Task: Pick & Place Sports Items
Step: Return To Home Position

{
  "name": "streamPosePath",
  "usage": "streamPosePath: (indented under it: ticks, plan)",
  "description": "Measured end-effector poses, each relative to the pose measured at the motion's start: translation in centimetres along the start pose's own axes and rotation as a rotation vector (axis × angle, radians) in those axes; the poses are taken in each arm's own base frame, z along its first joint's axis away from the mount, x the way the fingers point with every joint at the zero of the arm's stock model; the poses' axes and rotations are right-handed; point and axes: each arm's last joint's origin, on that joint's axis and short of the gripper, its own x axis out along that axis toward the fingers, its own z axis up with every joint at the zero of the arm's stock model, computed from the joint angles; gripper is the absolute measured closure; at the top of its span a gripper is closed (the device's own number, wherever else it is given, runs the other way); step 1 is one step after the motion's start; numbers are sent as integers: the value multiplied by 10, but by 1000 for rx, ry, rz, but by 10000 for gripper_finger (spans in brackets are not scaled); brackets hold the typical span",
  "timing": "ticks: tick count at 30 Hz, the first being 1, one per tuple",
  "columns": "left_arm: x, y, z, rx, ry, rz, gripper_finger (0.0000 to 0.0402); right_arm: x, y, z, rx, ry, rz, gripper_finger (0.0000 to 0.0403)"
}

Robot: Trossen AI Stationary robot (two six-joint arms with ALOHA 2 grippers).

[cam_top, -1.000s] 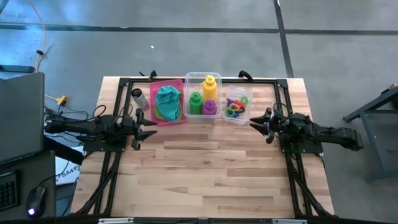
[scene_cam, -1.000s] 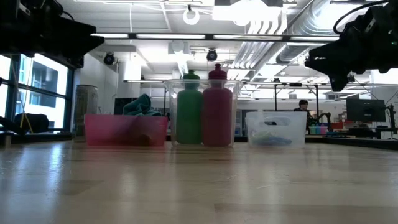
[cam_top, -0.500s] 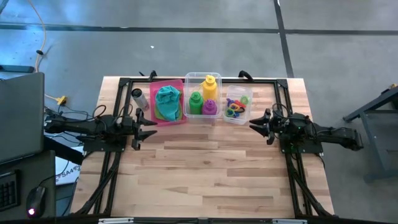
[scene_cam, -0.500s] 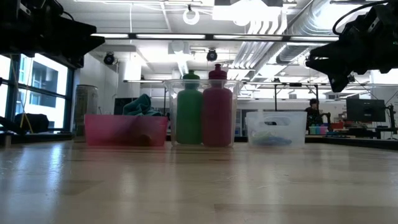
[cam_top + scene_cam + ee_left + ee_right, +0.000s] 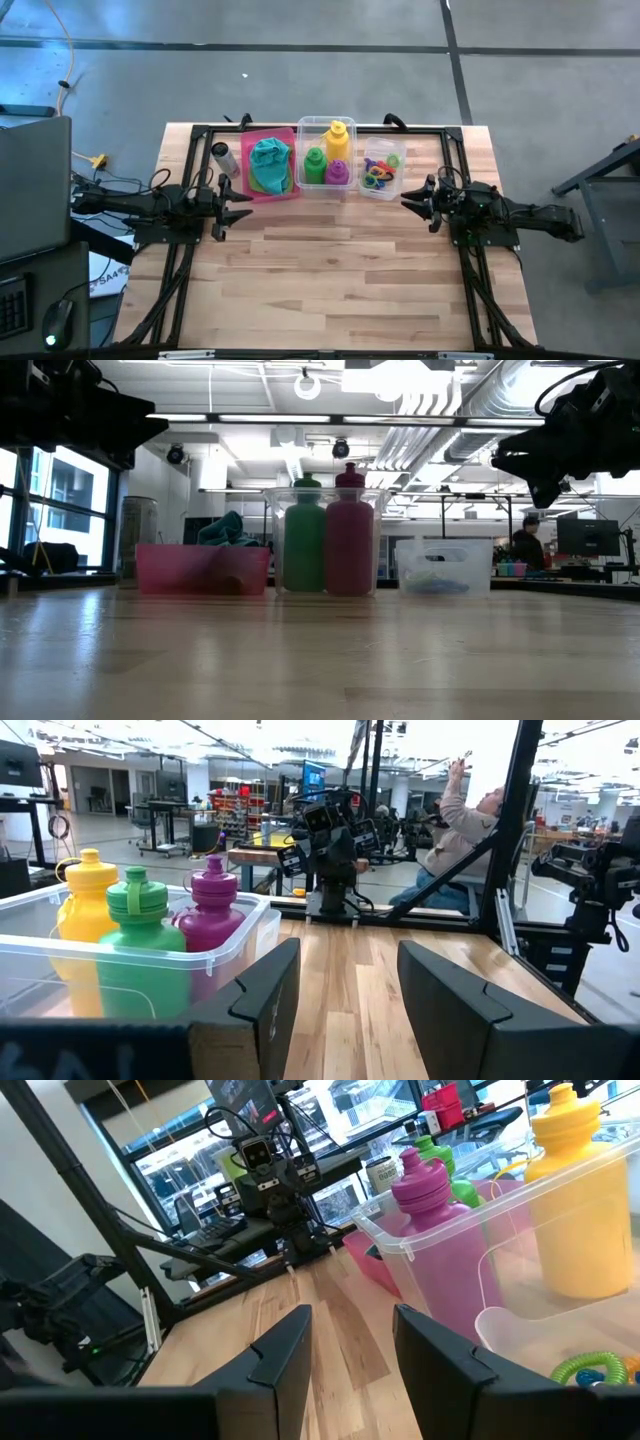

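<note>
Evidently nothing has been shifted on the light wooden bench [image 5: 340,270] over the last second; only a person [image 5: 525,540] far back in the room is found further right in the low view than before. At the left, the left gripper [image 5: 240,203] is held over the bench, its fingers parted with nothing between them. Near it, a grey metal cylinder with a dark cap [image 5: 221,157] is stood just beside the pink plastic bin [image 5: 246,150], in which the teal soft cloth [image 5: 269,153] is laid over the lime green soft cloth [image 5: 262,184]. In the middle clear plastic bin [image 5: 302,128], the small green plastic bottle [image 5: 314,165], the small purple plastic bottle [image 5: 337,171] and the small yellow plastic bottle [image 5: 337,138] are stood upright. The coloured rubbery rings [image 5: 377,175] are gathered in the right clear plastic bin [image 5: 370,146]. At the right, the right gripper [image 5: 408,200] is likewise held spread and empty, short of that bin. With every item but the grey metal cylinder binned and both arms drawn back and motionless, the task is judged finished apart from the return home. No brand, label or writing can be read on the bottles or bins.
</note>
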Motion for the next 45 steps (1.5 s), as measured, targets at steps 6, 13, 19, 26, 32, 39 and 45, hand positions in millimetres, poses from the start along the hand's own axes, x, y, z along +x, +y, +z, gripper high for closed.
streamPosePath:
  ticks: [6,13,19,26,32,39,45]
  plan:
    - [0,0,0,0,0,0,237,0,0,0,0,1,0,268]
    - [0,0,0,0,0,0,237,0,0,0,0,1,0,268]
    - [0,-1,0,-1,2,-2,237,0,0,0,0,1,0,268]
    - [0,-6,-1,-5,15,-51,237,0,0,0,0,1,-1,268]
    - [0,-8,-1,-8,9,-68,237,0,0,0,0,2,-1,268]
    - [0,-8,-1,-8,10,-68,237,0,0,0,0,2,0,268]
    - [0,-8,-1,-8,11,-68,237,0,0,0,0,2,0,268]
